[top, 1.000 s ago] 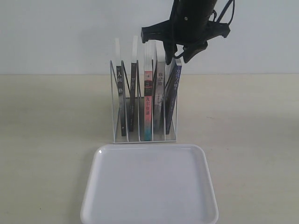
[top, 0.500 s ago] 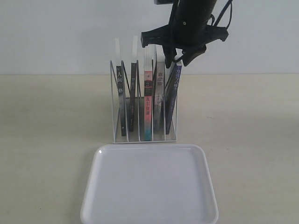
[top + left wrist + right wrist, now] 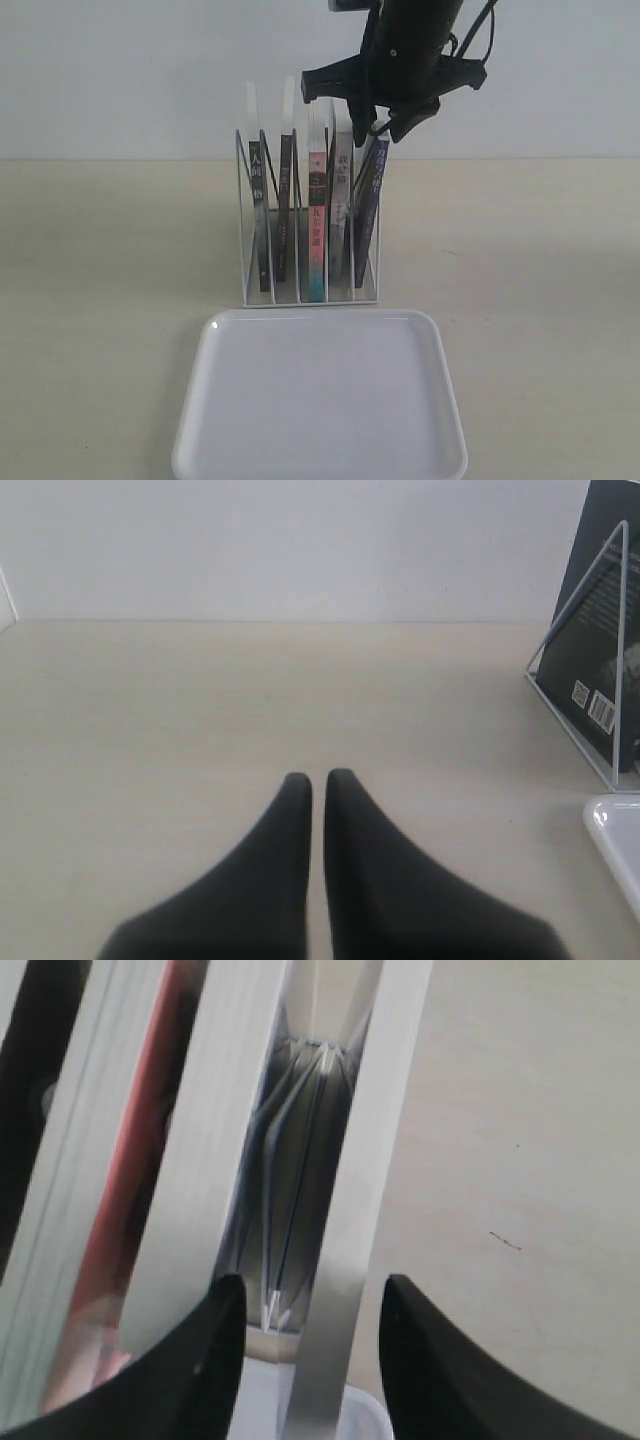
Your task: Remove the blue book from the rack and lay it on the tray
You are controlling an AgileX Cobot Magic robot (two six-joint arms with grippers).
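Movement is small: the white wire rack (image 3: 242, 250) at centre stands unmoved, the blue book (image 3: 368, 200) leaning in its rightmost slot, while the black right pincer (image 3: 381, 134) at upper right has dipped to straddle the book's pale page edge, jaws released. Closing looks next; the smooth, round-cornered tray (image 3: 320, 400) waits at lower centre.

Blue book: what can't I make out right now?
- Cover of the deep blue paperback book: exterior view is edge-on, only the spine shows.
- Whether the right hand touches it: right wrist view too blurred.
- White wire rack: cut off by left wrist view's edge.
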